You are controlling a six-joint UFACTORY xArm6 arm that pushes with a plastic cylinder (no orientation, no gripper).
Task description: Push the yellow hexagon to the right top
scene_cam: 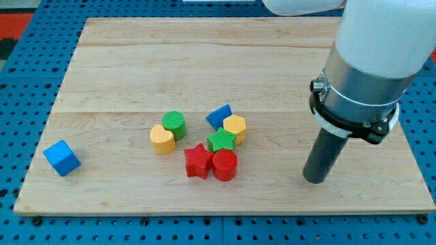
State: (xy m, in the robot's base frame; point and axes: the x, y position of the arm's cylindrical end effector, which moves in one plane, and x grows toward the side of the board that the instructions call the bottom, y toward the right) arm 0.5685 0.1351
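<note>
The yellow hexagon (235,127) lies near the middle of the wooden board (204,61). It touches a blue block (219,116) at its upper left and a green star (221,141) at its lower left. My tip (315,179) rests on the board well to the right of the hexagon and a little lower, apart from every block. The rod rises into the arm's wide grey body (368,68) at the view's right.
A red star (197,162) and a red cylinder (225,165) sit below the green star. A green cylinder (174,124) and a yellow heart (162,139) sit left of the cluster. A blue cube (62,158) lies alone at the far left.
</note>
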